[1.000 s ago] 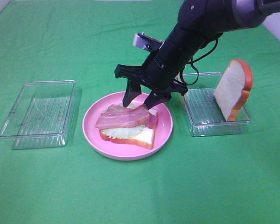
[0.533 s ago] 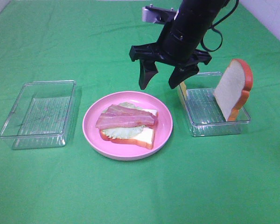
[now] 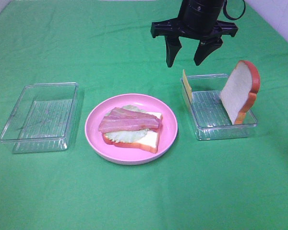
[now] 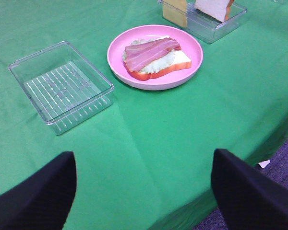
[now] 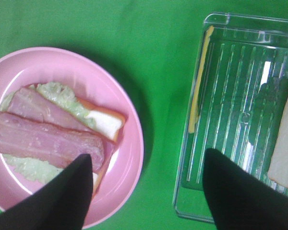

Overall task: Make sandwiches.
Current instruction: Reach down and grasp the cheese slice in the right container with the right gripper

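My half-built sandwich of white bread, lettuce and pink bacon sits on the round pink plate; the thin yellow cheese slice stands on edge against the plate-side wall of the clear plastic tray, lengthwise along it, almost under my right gripper, jaws spread and empty; I judge cheese comes next.

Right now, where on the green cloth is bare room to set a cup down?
The widest bare cloth is the front strip, before the left box, the plate and the right box. Behind the left box is free too. The gaps beside the plate are narrow.
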